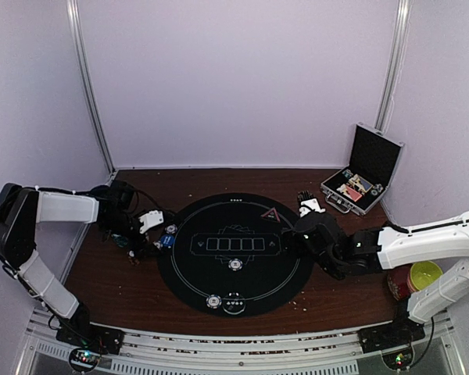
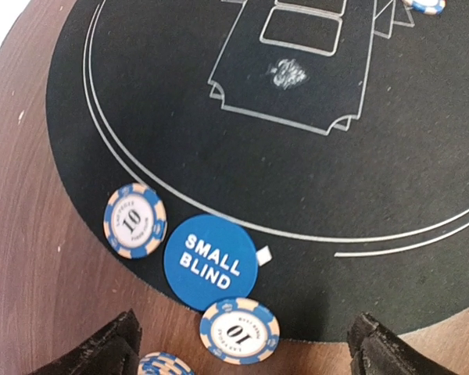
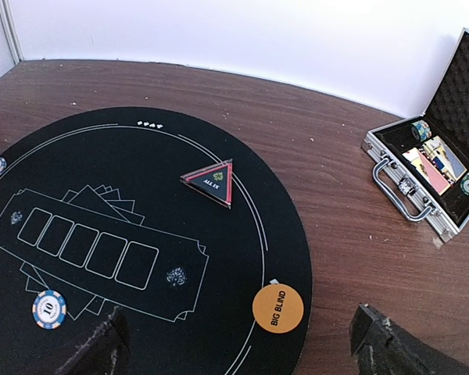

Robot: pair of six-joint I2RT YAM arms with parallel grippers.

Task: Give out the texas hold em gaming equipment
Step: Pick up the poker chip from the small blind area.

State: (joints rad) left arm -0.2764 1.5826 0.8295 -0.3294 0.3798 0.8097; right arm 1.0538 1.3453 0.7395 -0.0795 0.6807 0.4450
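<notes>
Centred on the counter [image 1: 125, 289]: the mat [image 1: 242, 291]. On the mat's left edge, the small blind disc [image 2: 211, 262], with one chip [image 2: 134, 220] just beyond and another chip [image 2: 239, 330] just nearer. Toward the mat's far right, the triangle marker [image 1: 270, 215]; at its right edge, the big blind disc [image 3: 278, 308]. Near the middle, a third chip [image 1: 234, 264]; by the near edge, a fourth chip [image 1: 213, 301]. Off the mat, far right, the case [image 1: 362, 180]; near right, the bowls [image 1: 424, 273].

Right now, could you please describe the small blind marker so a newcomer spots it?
Start at the round black felt mat and go to its left edge. A flat blue disc lies there between two edge-striped poker chips; it alone is plain blue, larger, and reads SMALL BLIND.
</notes>
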